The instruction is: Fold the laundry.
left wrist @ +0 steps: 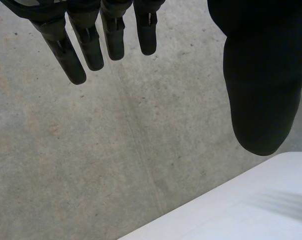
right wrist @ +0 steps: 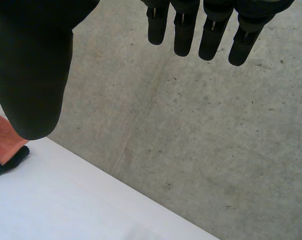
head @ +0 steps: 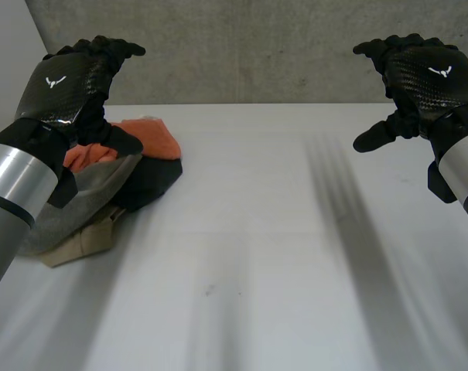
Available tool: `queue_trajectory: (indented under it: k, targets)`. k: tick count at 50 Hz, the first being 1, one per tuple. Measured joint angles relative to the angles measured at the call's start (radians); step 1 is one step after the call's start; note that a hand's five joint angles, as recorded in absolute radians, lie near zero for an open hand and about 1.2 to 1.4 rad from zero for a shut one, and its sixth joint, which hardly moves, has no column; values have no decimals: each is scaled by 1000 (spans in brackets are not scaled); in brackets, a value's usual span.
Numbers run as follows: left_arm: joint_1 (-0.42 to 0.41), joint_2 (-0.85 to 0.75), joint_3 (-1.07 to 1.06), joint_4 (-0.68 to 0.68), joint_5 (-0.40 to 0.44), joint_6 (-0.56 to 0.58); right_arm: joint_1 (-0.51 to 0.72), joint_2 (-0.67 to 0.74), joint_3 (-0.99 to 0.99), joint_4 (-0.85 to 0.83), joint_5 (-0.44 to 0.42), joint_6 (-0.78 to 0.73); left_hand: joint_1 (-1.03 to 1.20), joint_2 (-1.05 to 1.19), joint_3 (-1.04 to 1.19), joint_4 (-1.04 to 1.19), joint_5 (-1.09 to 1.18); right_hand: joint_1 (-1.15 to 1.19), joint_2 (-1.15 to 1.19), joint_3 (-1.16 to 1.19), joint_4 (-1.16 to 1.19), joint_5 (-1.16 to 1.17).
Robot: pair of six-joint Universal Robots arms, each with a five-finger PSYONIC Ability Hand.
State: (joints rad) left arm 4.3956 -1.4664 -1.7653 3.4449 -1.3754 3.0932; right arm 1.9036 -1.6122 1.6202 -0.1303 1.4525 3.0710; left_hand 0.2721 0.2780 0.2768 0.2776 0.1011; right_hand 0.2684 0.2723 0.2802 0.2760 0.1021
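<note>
1. Head view: the white table [head: 280,232] is bare across its middle, right and near parts, and its far edge meets a concrete wall [head: 249,46].
2. A laundry pile [head: 133,174] of orange, grey, black and beige cloth sits at the table's far left.
3. The left hand [head: 67,85] hangs raised over the pile's left side, its fingers straight and its thumb held wide, grasping nothing.
4. The right hand [head: 423,81] is raised at the far right, well apart from the pile, with fingers straight, thumb wide and nothing in it.
</note>
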Motion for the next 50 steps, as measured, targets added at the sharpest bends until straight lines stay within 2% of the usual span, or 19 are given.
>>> queue_trajectory:
  k: [4,16,21,26,29,36,39,40,41,42,43,46,50]
  targets:
    - [2,1,1,-2,1,-1,0,2,0,0,0,0,-70,-71,-69,-76,-54,-44,-62,-75,-70,-57]
    - [9,-2,25,-10,-1,5,-1,6,1,1,0,0,-70,-72,-69,-77,-54,-44,-62,-75,-72,-57]
    - [48,-57,80,-32,-31,34,-1,6,-1,5,0,-6,-70,-72,-70,-77,-54,-44,-62,-75,-72,-57]
    - [153,-220,197,-59,-115,171,-1,7,-1,11,-1,-24,-70,-72,-69,-77,-54,-44,-62,-75,-72,-57]
    - [221,-383,303,-59,-157,320,0,8,-1,14,-1,-38,-70,-72,-70,-77,-54,-44,-62,-75,-72,-57]
    - [326,-703,519,-38,-177,553,0,10,2,14,-2,-52,-70,-72,-69,-77,-54,-44,-62,-75,-72,-57]
    - [354,-806,593,-33,-172,597,0,11,5,14,-4,-54,162,117,119,121,122,-44,-62,-75,-72,-57]
    - [360,-834,616,-32,-170,604,0,12,6,14,-4,-55,326,259,261,264,254,-44,-62,-75,-72,-57]
    - [362,-842,623,-31,-170,606,0,12,7,14,-4,-55,326,259,261,264,254,-44,-62,-75,-72,-57]
    - [365,-863,645,-29,-168,608,-1,13,8,13,-5,-56,677,586,583,567,527,-44,-62,-75,-72,-57]
    - [366,-873,658,-28,-167,606,-1,14,9,13,-5,-56,846,807,801,810,757,-44,-62,-75,-72,-57]
    - [355,-851,669,-24,-166,582,-1,14,11,11,-6,-62,846,905,898,910,806,-44,-62,-75,-72,-57]
    - [293,-693,649,-6,-162,481,-1,13,11,8,-5,-82,846,914,909,919,806,-44,-62,-75,-72,-57]
